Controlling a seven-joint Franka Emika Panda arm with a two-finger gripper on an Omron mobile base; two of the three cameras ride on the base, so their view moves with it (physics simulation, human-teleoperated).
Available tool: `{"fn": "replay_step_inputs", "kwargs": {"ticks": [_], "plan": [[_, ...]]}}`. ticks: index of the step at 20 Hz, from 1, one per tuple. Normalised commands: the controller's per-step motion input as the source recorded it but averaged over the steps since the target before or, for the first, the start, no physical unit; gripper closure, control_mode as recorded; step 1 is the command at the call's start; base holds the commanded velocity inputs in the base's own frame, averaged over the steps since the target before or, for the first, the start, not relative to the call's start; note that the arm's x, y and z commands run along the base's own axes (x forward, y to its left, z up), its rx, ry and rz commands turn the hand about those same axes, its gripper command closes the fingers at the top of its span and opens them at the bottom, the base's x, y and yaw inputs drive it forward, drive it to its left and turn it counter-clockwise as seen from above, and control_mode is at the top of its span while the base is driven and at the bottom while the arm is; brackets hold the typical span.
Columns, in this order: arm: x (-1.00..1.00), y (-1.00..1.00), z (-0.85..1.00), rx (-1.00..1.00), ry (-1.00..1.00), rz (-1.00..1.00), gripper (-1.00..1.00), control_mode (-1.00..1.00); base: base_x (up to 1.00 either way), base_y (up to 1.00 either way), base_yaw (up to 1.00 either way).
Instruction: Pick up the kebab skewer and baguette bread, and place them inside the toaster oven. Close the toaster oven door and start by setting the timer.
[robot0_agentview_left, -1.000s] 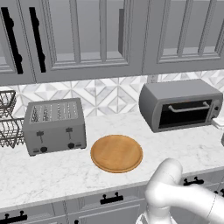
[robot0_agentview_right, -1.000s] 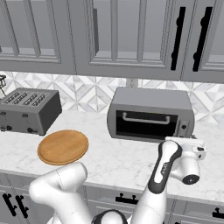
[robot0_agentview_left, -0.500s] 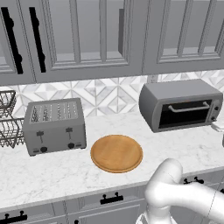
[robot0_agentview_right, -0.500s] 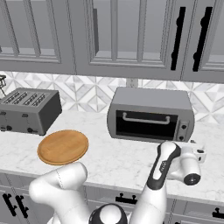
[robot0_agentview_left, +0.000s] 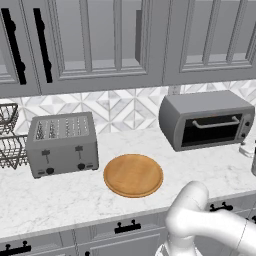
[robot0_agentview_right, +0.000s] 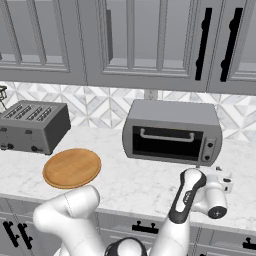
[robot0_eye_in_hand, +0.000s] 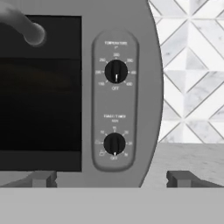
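Hardly any change since a second ago: still parked before the wide grey metal toaster oven (robot0_agentview_right: 172, 132) at the counter's back, two-finger gripper (robot0_eye_in_hand: 111, 178) spread wide, empty (dark glass toaster oven door (robot0_eye_in_hand: 39, 87) shut). Probably leaves just the small black timer knob (robot0_eye_in_hand: 114, 143).

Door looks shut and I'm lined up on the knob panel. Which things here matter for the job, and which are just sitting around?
Part of the job:
- toaster oven
- toaster oven door, shut
- lower timer knob
- gripper, open, facing the knob panel

Just lying about:
- slot toaster
- round wooden board
- wire rack
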Motion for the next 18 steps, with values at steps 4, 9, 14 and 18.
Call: {"fn": "replay_step_inputs", "kwargs": {"ticks": [4,9,14,18], "plan": [[0.25,0.0,-0.02,0.0,0.0,0.0,-1.0,-1.0,0.0,0.0,0.0],[0.22,0.0,0.0,0.0,0.0,0.0,-1.0,-1.0,0.0,0.0,0.0],[0.11,0.0,0.05,0.0,0.0,0.0,-1.0,-1.0,0.0,0.0,0.0],[0.05,-0.03,0.04,0.01,0.0,0.0,-1.0,-1.0,0.0,0.0,0.0]]}}
